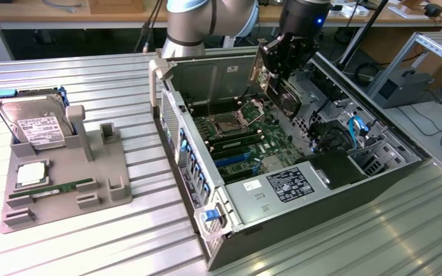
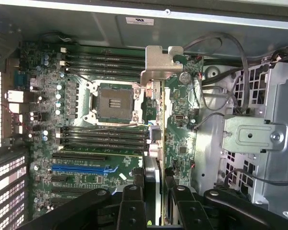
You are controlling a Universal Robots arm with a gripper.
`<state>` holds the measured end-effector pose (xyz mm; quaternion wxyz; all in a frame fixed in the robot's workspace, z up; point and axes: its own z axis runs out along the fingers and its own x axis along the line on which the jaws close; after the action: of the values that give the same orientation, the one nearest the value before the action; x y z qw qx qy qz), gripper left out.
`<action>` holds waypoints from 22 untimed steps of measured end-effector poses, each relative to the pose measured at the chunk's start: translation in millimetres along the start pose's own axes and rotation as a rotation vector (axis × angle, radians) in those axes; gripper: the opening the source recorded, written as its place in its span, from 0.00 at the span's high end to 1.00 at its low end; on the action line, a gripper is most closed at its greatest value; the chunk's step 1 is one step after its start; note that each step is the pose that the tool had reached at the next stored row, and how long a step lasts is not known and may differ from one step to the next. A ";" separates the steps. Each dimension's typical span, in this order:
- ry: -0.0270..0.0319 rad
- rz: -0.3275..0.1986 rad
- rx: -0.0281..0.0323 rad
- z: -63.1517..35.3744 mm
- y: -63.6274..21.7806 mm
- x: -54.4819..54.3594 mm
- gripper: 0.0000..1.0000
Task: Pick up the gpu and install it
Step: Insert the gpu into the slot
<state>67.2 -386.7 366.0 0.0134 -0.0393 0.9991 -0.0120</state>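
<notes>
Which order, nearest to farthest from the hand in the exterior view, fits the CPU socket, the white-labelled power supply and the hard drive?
From the hand, holding the gpu over the case:
1. CPU socket, inside the case, closest below the hand.
2. Power supply, at the case's near end.
3. Hard drive, on the grey stand at the exterior view's left.

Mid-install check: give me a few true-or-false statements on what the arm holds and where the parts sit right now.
1. The pincer grips the gpu. True.
2. The hard drive lies inside the computer case. False: it stands in the gray holder at the exterior view's left.
3. The CPU socket is uncovered. True.
4. The blue slot holds a card. False: it is empty.
</notes>
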 end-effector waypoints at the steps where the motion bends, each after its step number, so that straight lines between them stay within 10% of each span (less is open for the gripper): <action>1: -0.0003 -0.013 -0.0003 0.0 0.0 0.0 0.73; 22: -0.0058 -0.228 -0.0059 0.0 0.0 0.0 0.73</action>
<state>67.2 -386.7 366.1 0.0147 -0.1527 0.9881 -0.0104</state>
